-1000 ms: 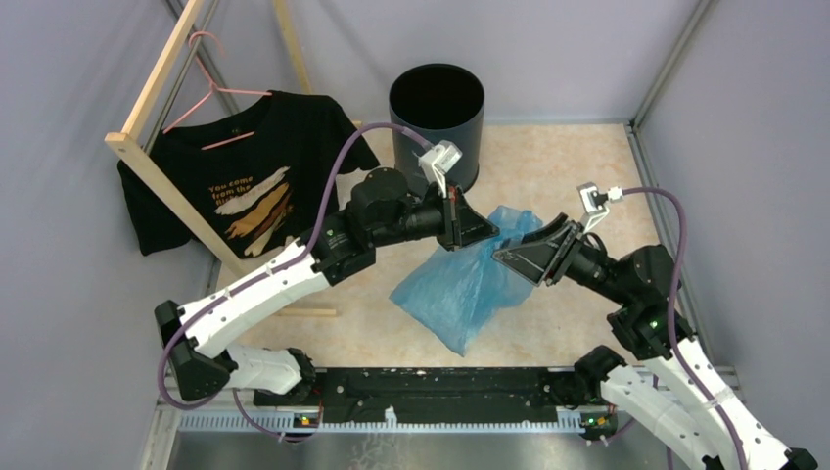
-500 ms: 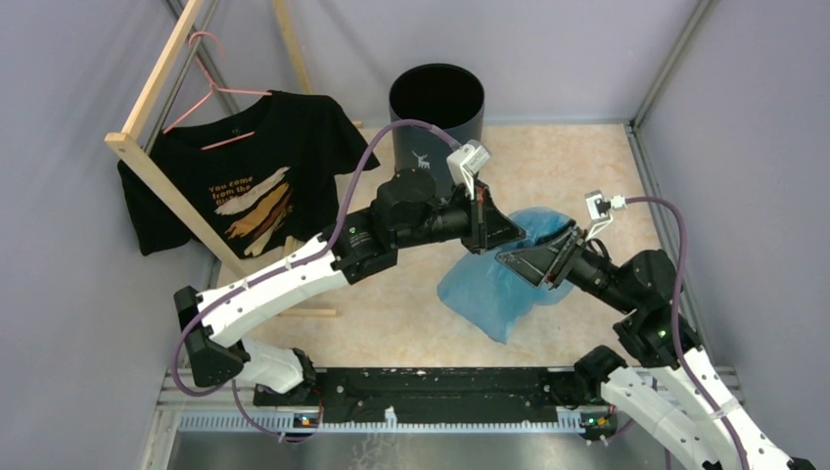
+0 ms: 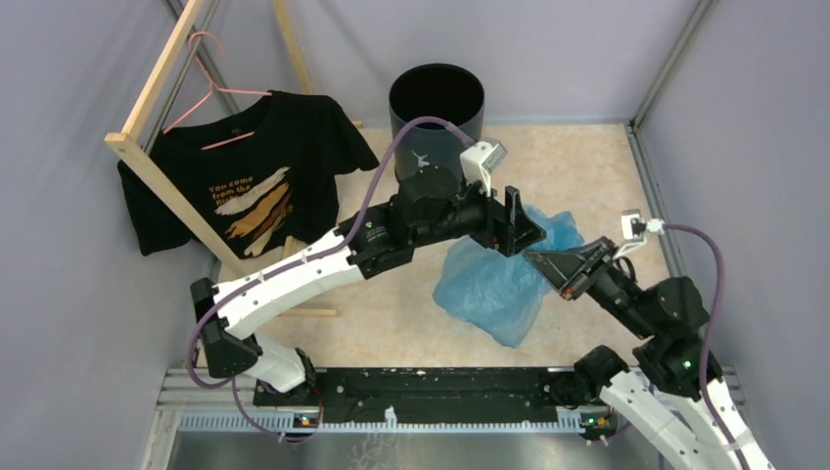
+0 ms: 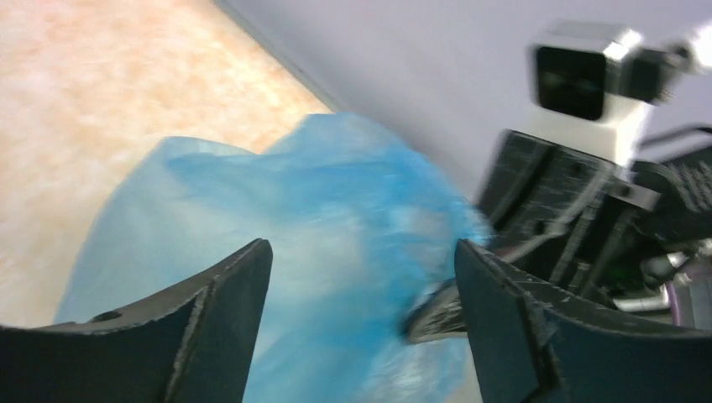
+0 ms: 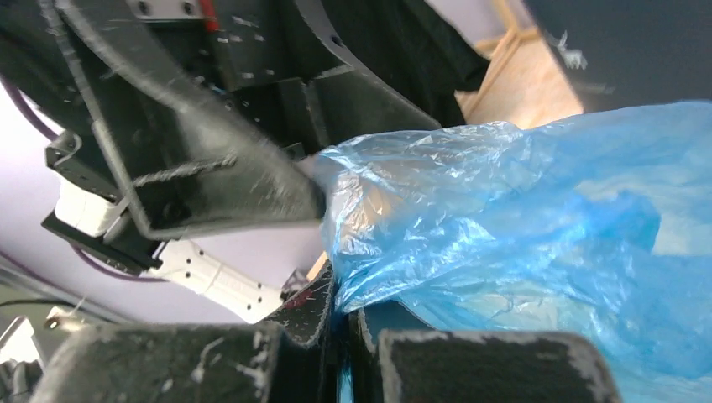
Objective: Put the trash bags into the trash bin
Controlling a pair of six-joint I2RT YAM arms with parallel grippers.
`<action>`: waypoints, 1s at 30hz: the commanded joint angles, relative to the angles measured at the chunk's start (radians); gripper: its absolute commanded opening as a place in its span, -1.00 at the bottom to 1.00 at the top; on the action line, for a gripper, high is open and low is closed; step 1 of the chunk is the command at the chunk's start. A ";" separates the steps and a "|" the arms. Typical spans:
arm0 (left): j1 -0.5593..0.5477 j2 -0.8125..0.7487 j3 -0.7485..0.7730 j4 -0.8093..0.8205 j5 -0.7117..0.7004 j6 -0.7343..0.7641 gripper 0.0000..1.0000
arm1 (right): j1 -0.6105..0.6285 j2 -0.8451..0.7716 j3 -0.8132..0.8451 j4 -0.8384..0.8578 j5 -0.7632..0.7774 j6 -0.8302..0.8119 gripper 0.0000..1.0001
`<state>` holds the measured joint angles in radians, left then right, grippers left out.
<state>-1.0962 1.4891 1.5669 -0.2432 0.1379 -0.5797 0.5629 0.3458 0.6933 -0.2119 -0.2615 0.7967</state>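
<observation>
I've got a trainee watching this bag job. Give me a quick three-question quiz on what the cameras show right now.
1. Are the jaws of the left gripper open or shut?
2. What pinches the trash bag? A) the left gripper B) the right gripper C) nothing
3. True or false: the bag is wholly outside the trash bin.
Key: 1 open; 2 B; 3 true.

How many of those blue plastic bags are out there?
1. The blue bag sits crumpled near the bin, its edge pinched by the right pincer. More might hide inside the dark bin.
</observation>
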 commanded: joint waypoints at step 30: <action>0.480 0.677 0.774 -0.215 -0.164 0.769 0.97 | 0.007 -0.093 0.332 -0.577 0.284 -0.304 -1.00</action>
<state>-0.6388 2.1387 2.2913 -0.5007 -0.0982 0.1341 0.5629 0.2153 1.0111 -0.7933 0.0330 0.5175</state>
